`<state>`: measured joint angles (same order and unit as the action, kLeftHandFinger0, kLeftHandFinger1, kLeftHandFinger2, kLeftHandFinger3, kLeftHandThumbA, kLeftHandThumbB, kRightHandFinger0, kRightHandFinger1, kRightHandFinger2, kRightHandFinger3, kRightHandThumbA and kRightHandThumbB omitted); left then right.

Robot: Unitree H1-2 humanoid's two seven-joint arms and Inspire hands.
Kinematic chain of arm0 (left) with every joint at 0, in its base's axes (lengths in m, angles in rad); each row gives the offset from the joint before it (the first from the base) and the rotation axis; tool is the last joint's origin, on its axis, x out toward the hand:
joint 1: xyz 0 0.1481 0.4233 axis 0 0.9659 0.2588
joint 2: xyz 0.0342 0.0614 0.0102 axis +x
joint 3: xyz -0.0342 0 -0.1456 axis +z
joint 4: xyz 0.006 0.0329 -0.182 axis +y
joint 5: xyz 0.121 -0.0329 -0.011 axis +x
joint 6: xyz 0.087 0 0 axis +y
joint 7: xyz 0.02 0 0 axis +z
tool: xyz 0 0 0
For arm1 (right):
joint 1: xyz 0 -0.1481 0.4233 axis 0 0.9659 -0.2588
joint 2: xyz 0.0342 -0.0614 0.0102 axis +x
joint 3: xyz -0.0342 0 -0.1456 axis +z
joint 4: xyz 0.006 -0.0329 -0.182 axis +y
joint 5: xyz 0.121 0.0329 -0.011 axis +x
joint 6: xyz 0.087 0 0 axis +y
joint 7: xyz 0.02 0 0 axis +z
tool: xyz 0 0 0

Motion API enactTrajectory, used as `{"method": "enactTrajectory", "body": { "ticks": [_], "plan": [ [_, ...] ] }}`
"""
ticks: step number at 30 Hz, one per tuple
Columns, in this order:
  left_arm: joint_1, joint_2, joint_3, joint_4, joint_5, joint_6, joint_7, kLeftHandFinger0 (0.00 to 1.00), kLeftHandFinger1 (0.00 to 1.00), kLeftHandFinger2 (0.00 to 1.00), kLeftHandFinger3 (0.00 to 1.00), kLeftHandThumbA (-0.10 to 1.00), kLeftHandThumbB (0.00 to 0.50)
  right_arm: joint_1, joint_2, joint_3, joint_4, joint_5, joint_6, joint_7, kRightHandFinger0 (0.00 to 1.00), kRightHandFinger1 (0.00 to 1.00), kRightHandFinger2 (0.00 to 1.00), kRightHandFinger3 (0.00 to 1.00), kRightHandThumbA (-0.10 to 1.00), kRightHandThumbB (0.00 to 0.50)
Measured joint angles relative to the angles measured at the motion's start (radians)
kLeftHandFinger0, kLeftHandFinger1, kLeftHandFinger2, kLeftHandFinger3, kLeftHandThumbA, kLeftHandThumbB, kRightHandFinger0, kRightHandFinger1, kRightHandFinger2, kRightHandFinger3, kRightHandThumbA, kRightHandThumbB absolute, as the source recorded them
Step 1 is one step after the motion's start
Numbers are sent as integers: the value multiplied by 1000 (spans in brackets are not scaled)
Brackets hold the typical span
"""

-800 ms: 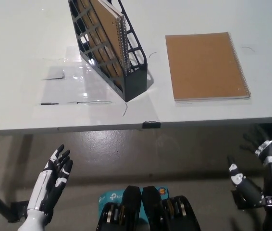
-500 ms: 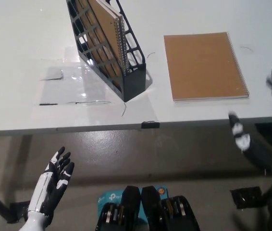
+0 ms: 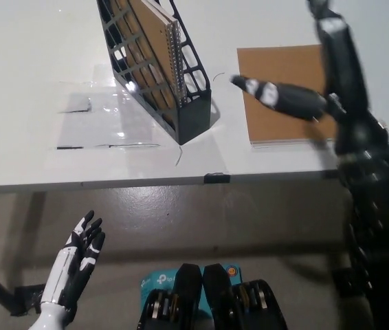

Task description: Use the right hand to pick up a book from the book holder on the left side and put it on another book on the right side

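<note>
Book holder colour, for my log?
Black book holder, an open lattice, seen in the head view.

White table (image 3: 36, 62), dark floor (image 3: 181, 220)

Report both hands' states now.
Left hand: open, holding nothing, resting below the table edge.
Right hand: open, holding nothing, above the table.

R hand (image 3: 318, 75) raised high, fingers spread; L hand (image 3: 78, 265) low at lower left, fingers apart
</note>
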<state>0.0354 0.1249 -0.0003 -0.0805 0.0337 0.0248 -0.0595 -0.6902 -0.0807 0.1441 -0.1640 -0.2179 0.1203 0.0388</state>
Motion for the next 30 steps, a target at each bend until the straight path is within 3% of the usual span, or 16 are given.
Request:
{"method": "enactTrajectory", "body": {
  "ticks": [9, 16, 18, 22, 30],
  "plan": [
    [-1, 9, -18, 0, 18, -9, -8, 1000, 1000, 1000, 1000, 902, 4, -249, 33, 51, 268, 4, 194, 86, 1000, 1000, 1000, 1000, 1000, 416],
    [-1, 17, -31, -7, 42, -11, -10, 1000, 1000, 1000, 1000, 929, 0, -380, 76, 57, 453, 2, 249, 102, 1000, 1000, 1000, 1000, 1000, 411],
    [0, 18, -36, -11, 47, -11, -10, 1000, 1000, 1000, 1000, 932, 0, -396, 81, 57, 484, 2, 257, 102, 1000, 1000, 1000, 1000, 1000, 434],
    [1, 21, -47, -11, 68, -12, -9, 1000, 1000, 1000, 1000, 893, 0, -417, 97, 41, 539, 7, 268, 102, 1000, 1000, 1000, 1000, 1000, 451],
    [4, 21, -55, -12, 104, -13, -9, 1000, 1000, 1000, 1000, 773, 0, -451, 141, 9, 652, 28, 277, 101, 1000, 1000, 1000, 1000, 1000, 423]
  ]
}}
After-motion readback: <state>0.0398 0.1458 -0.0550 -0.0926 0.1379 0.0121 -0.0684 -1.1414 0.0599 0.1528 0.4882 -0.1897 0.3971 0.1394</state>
